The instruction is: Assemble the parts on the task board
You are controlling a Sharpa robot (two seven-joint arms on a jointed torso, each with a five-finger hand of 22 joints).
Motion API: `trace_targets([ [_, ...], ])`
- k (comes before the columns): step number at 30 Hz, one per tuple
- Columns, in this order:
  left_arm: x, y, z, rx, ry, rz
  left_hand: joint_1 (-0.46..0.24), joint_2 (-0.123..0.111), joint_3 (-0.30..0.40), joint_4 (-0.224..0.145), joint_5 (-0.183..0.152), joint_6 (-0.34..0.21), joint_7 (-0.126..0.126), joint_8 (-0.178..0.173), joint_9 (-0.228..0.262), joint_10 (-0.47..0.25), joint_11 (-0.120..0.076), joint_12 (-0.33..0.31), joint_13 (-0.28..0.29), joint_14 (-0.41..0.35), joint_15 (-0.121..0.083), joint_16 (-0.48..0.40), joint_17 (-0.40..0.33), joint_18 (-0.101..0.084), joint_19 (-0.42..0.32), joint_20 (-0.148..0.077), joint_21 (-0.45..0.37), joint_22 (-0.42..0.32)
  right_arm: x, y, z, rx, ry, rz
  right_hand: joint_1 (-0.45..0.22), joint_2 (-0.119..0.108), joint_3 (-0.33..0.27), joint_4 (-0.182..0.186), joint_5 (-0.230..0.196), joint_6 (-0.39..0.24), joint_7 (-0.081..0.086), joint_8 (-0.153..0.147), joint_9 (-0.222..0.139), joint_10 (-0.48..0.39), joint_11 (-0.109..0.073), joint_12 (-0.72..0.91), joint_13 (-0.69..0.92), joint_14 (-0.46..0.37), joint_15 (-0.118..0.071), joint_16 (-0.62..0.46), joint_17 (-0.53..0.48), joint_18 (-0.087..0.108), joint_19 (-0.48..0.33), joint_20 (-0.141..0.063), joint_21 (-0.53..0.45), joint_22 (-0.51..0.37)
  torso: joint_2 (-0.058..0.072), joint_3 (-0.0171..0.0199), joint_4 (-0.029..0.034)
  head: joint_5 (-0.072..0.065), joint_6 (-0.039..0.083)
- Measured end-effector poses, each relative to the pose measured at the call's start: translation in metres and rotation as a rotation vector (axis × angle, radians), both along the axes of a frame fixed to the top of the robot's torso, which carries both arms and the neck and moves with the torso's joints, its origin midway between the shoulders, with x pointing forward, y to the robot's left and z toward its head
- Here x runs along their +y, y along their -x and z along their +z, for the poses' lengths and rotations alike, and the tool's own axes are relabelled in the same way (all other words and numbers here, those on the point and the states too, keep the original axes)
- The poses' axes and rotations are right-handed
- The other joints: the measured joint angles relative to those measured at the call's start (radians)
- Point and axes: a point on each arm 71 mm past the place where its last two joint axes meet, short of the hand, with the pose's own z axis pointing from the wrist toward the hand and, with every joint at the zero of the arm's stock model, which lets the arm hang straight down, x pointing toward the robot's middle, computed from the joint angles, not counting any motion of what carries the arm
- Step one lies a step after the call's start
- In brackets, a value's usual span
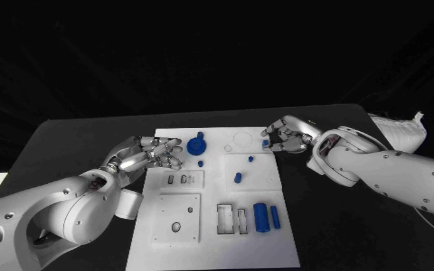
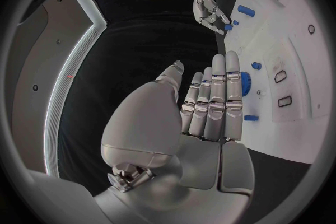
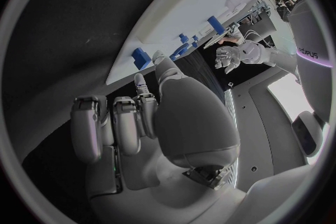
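While the task board (image 1: 271, 177) lies between them, left robot hand (image 1: 152, 153) released, fingers straight, right robot hand (image 1: 288, 135) curled, grasp unclear.

One word of lettering can be read.
In the right wrist view, dark capitals that look like "SHARPA" run along the white casing of the robot's body, above the purple light strip; the letters are small and bent by the lens, so the reading is not sure. The white board (image 1: 262, 183) bears no marks that can be read.
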Motion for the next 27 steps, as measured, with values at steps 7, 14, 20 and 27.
trace_targets([
  [7,-0.0001,0.0,0.0,0.0,0.0,0.0,0.0,0.0,0.0,0.0,0.0,0.0,0.0,0.0,0.0,0.0,0.0,0.0,0.0,0.0,0.0,0.0,0.0,0.0,0.0,0.0,0.0,0.0,0.0021,-0.0034,-0.0041,0.003,0.01,-0.019,0.004,0.004,0.007,-0.001,-0.003,0.006,0.001,0.0,0.0,0.0,0.0,0.004,0.0,0.0,0.0,0.0,0.0,0.0,0.0,0.0,0.0,0.0,0.0,-0.0002,0.0003,0.001,-0.003],
  [14,0.0001,0.0,0.0,0.0,0.0,0.0,0.0,0.0,0.0,0.0,0.0,0.0,0.0,0.0,0.0,0.0,0.0,0.0,0.0,0.0,0.0,0.0,0.0,0.0,-0.004,-0.004,0.0,0.0,0.0031,-0.0039,-0.0088,0.012,0.018,-0.028,0.001,0.009,0.013,-0.001,-0.004,0.017,-0.002,0.004,0.001,0.0,0.0,0.008,0.0,0.0,0.0,0.004,0.0,0.0,0.0,0.0,0.0,0.0,0.0,-0.0002,-0.0011,0.002,-0.006],
  [20,0.0002,0.0,0.0,0.0,0.0,0.001,0.0,0.0,0.0,0.0,0.0,0.0,0.0,0.0,0.0,0.0,0.0,0.0,0.0,0.0,0.0,0.0,0.001,0.0,-0.004,-0.004,0.0,0.0,0.0023,-0.0039,-0.01,0.015,0.024,-0.033,0.001,0.009,0.016,-0.004,-0.004,0.02,-0.006,0.004,0.002,0.0,0.0,0.014,0.0,0.0,0.0,0.004,0.0,0.0,0.0,0.0,0.0,0.001,0.0,-0.0005,-0.0005,0.001,-0.007],
  [27,0.0004,-0.0001,0.0,0.0,0.0,0.001,0.0,0.0,0.0,0.0,0.0,0.0,0.0,0.0,0.0,0.0,0.0,0.0,0.0,0.0,0.0,0.0,0.001,0.0,-0.004,-0.004,0.0,0.0,0.0013,-0.0035,-0.0103,0.014,0.032,-0.036,0.001,0.009,0.016,-0.003,-0.004,0.025,-0.003,0.004,0.002,0.0,0.0,0.014,0.0,0.0,0.0,0.004,0.0,0.0,0.0,0.0,0.0,0.001,-0.001,-0.0004,-0.0011,0.0,-0.007],
])
